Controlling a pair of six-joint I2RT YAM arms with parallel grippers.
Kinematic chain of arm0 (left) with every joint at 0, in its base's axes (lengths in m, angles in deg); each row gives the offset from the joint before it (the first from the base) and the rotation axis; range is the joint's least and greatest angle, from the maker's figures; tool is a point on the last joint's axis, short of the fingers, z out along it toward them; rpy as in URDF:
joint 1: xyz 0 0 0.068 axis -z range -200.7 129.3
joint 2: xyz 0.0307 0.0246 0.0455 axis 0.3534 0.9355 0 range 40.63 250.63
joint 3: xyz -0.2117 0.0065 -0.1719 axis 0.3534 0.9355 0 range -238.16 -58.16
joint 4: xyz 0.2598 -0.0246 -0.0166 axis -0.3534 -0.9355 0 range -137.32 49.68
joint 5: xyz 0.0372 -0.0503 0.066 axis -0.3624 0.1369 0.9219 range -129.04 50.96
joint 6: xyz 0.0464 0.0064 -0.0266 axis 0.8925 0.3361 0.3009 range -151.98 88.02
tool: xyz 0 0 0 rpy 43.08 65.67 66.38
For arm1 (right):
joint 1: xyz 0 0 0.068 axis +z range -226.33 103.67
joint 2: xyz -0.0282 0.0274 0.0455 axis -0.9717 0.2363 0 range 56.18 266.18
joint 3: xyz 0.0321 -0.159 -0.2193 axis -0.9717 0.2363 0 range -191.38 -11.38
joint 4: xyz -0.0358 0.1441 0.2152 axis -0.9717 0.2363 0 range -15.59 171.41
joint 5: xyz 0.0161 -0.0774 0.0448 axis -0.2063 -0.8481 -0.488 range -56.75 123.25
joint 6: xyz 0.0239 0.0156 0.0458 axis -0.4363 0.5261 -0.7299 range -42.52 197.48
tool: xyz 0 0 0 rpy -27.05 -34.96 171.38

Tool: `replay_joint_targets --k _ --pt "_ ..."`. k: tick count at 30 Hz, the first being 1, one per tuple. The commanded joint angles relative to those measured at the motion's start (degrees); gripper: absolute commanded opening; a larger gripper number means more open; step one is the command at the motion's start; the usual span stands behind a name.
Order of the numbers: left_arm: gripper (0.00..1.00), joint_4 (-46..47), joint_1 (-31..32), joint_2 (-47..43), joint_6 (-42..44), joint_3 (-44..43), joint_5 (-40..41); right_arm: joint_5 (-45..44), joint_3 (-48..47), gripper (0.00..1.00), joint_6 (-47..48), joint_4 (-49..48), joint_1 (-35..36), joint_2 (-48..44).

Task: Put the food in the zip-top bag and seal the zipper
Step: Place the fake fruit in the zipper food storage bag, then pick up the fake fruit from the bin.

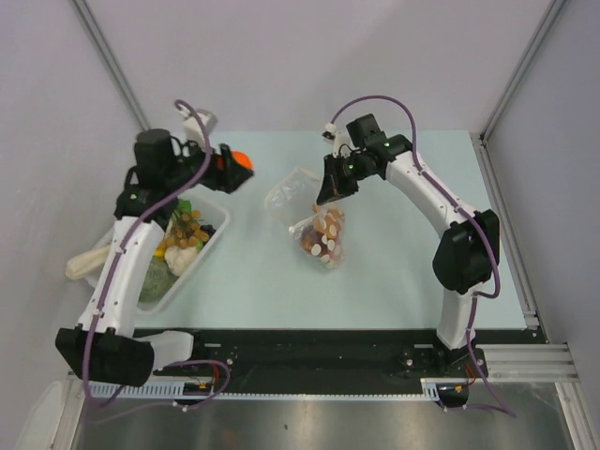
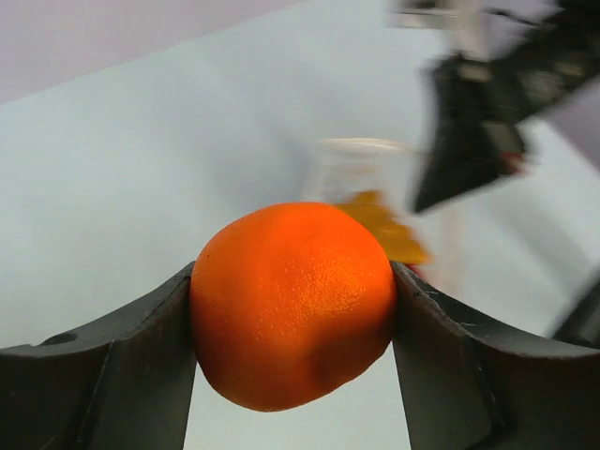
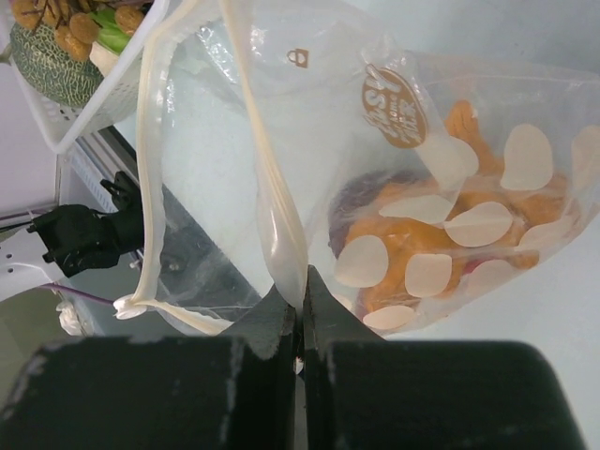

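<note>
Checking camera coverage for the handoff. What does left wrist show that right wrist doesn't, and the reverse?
Left wrist only: the orange toy fruit, clamped between the fingers of the left gripper.
Right wrist only: the right gripper pinched shut on the zipper of the zip-top bag, whose mouth is open. Food is already inside. The white tray holds more items at upper left.
Both: the bag and the right gripper, though both are blurred in left wrist, and the pale table.
</note>
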Motion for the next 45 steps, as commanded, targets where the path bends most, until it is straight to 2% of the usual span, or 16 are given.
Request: replay_joint_targets --k 1,3,8,11,14,17,20,22,25,26,27,29,34,36,39,45 --pt "0.52 9.63 13.99 -0.51 -7.81 4.92 -6.35 0.54 1.45 0.00 1.22 -0.97 -0.79 -4.55" --pt "0.52 9.73 18.99 1.61 -6.93 4.13 -5.39 0.28 2.50 0.00 1.40 -0.98 -1.40 -5.68" --pt "0.57 10.96 24.82 10.03 -6.06 2.29 -1.18 0.37 5.40 0.00 2.19 -0.71 -2.19 -8.32" --pt "0.70 7.38 26.84 14.96 -4.39 -1.23 0.14 0.02 7.51 0.00 2.72 -0.71 -2.72 -10.43" --pt "1.00 3.68 27.11 16.03 -3.16 -4.74 0.77 -0.16 8.83 0.00 3.33 -0.45 -3.60 -11.93" --pt "1.00 1.29 24.66 14.19 -3.33 -7.38 -4.05 -0.07 9.97 0.00 3.51 -0.36 -4.30 -12.89" --pt "1.00 -0.11 18.78 10.50 -3.33 -7.04 -10.29 -0.25 10.32 0.00 3.95 -0.18 -4.57 -13.16" --pt "1.00 -2.57 12.45 7.79 -1.49 -6.07 -16.07 -0.51 10.15 0.00 4.04 -0.18 -4.66 -13.34" --pt "1.00 -12.83 2.00 5.76 7.28 -5.37 -23.29 -0.95 9.80 0.00 4.12 -0.18 -4.66 -13.42" --pt "1.00 -19.91 -0.64 5.49 13.74 -5.28 -24.10 -1.13 9.80 0.00 4.21 -0.10 -4.66 -13.43" --pt "1.00 -23.98 -6.41 5.31 17.81 -5.37 -24.72 -1.04 9.62 0.00 4.21 -0.27 -4.57 -13.43" --pt "0.97 -35.81 -11.28 5.22 29.99 -5.54 -23.32 -1.13 9.62 0.00 4.12 -0.18 -4.57 -13.43" --pt "0.87 -50.10 -26.75 6.45 45.33 -2.47 -17.96 -1.22 9.27 0.00 4.21 -0.27 -4.39 -12.38" --pt "0.80 -52.14 -31.48 8.38 47.99 -1.33 -14.27 -1.21 9.18 0.00 4.21 -0.01 -4.31 -12.20" --pt "0.76 -52.69 -35.99 9.88 50.03 -0.36 -13.12 -1.13 9.18 0.00 4.21 -0.01 -4.31 -11.67" --pt "0.81 -32.85 -36.44 7.68 33.08 2.10 -7.60 -0.95 8.83 0.00 3.77 -0.27 -4.13 -10.70"
